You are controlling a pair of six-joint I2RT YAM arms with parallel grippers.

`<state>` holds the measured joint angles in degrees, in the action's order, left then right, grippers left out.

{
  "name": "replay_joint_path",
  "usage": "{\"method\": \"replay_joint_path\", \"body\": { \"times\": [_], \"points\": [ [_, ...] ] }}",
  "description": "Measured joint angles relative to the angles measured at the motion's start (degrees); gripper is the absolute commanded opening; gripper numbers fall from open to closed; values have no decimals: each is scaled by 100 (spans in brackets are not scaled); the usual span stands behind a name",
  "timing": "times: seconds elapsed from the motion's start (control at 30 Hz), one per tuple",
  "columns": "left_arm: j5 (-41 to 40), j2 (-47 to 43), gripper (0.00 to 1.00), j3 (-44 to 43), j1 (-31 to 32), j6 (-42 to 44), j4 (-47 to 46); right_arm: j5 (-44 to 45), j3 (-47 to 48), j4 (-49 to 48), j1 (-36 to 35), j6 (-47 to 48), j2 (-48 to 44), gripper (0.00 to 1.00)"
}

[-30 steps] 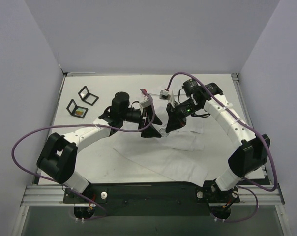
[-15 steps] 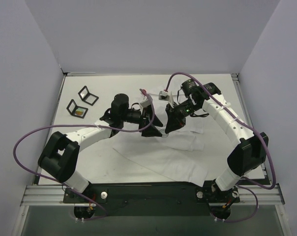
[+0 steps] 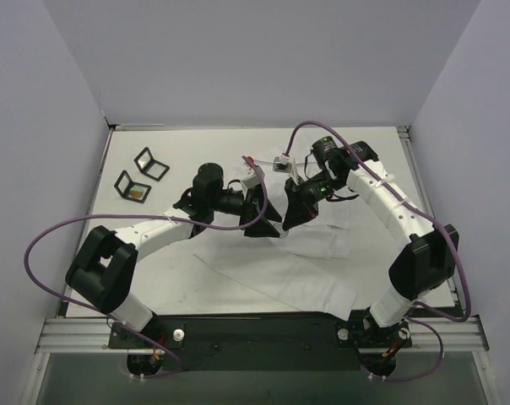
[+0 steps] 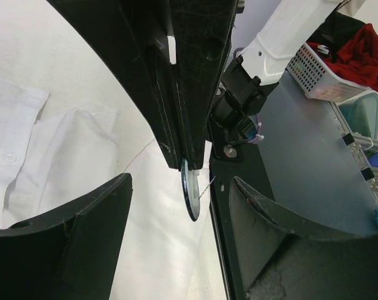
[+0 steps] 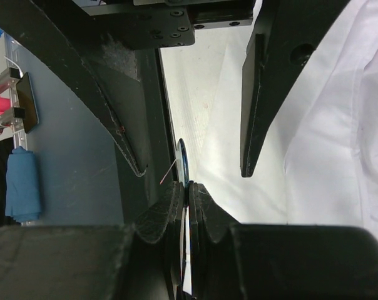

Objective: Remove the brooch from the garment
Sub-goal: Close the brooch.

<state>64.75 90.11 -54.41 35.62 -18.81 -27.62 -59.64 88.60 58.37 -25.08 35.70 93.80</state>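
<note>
The white garment lies crumpled on the table in front of both grippers; it also shows in the left wrist view and the right wrist view. My right gripper is shut on the brooch, a thin round disc seen edge-on. In the left wrist view the brooch hangs below the right fingers, lifted above the cloth, its thin pin sticking out bare. My left gripper is open and empty, its jaws to either side of the brooch without touching it.
Two small open black boxes stand at the back left of the table. White walls enclose the table on three sides. Purple cables loop off both arms.
The left gripper has closed partway, barely moving from its place. The right gripper stays shut on the brooch and has barely moved.
</note>
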Motion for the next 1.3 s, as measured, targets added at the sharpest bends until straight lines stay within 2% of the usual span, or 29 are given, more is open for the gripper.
{"method": "replay_joint_path", "body": {
  "times": [0.37,0.97,1.3],
  "points": [
    [-4,0,71,9,20,168,39,-195,4,61,229,20,190,0],
    [-114,0,56,9,153,389,214,-341,22,72,256,20,273,0],
    [-114,0,42,9,153,398,212,-363,22,85,256,35,273,0]
  ]
}}
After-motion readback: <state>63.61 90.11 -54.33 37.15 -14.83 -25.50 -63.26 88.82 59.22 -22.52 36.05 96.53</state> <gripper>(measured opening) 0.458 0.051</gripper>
